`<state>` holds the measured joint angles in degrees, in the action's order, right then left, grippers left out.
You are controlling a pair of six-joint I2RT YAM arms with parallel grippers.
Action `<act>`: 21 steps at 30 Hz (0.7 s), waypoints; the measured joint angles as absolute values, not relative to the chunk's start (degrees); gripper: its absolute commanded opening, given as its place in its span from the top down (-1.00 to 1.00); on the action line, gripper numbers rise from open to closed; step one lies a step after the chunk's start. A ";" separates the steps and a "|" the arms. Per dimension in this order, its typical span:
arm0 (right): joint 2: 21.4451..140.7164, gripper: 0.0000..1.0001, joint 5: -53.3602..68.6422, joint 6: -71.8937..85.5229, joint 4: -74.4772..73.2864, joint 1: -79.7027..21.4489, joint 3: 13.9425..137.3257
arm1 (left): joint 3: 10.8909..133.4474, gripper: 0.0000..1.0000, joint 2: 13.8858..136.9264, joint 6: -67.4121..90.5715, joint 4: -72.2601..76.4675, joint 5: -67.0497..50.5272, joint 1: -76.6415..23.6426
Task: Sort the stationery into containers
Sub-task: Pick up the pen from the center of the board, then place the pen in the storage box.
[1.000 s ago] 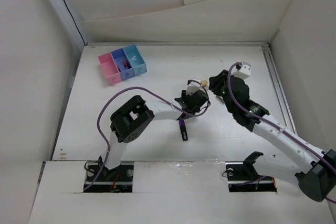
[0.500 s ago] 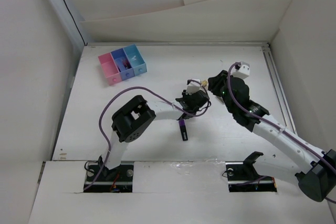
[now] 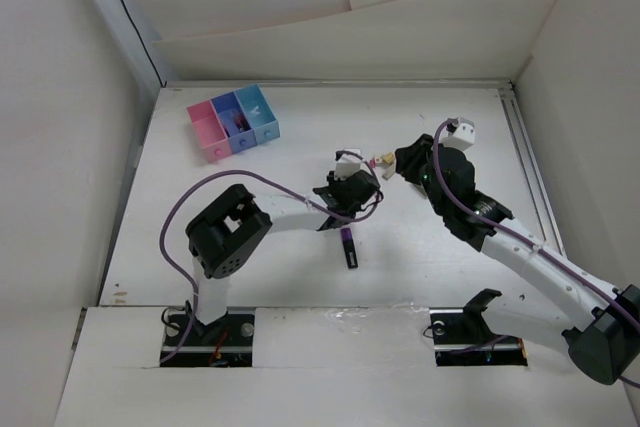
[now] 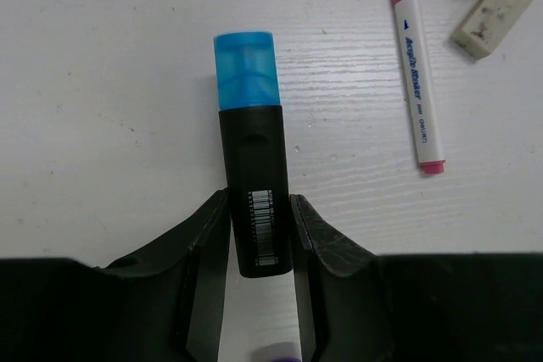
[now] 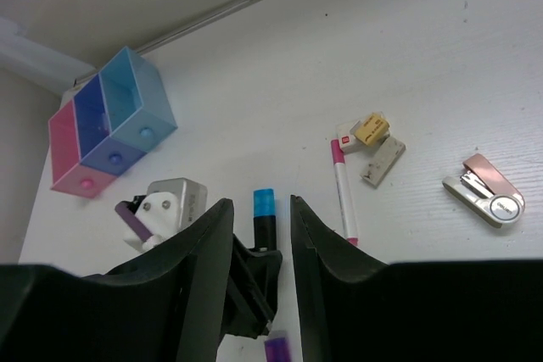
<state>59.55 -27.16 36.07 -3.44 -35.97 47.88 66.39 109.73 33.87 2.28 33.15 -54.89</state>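
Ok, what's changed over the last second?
The left gripper closed on the blue-capped marker, and its arm shifted left. The right gripper, open and holding nothing, the purple-ended marker and the containers stayed where they were.

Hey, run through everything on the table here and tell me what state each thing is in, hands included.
Left hand, shut on the blue-capped marker.
Blue-capped marker, cap on, gripped by its dark body.
Right hand, open, empty.
Pink pen, lying loose, ungripped.
Purple-ended marker, lying loose, ungripped.
Stapler, closed, lying flat.
Containers, upright, tops open.
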 measured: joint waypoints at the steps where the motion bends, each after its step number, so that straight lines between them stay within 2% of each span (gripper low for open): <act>1: 59.55 0.22 -27.16 36.07 -3.44 -35.97 47.88 | 66.02 1.00 108.88 33.93 2.24 33.17 -54.89; 10: 59.55 0.22 -26.92 36.07 -3.44 -35.97 47.88 | 63.90 1.00 98.24 33.95 2.85 33.21 -50.83; 15: 59.55 0.22 -26.57 36.07 -3.44 -35.97 47.88 | 61.43 1.00 91.90 33.56 5.50 27.92 -36.51; 21: 59.59 0.22 -26.30 36.07 -3.42 -35.97 47.88 | 64.86 1.00 93.25 32.47 6.68 20.64 -20.67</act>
<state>59.59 -26.30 36.07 -3.42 -35.97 47.88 64.86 93.25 32.47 6.68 20.64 -20.67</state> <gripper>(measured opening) 0.390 0.264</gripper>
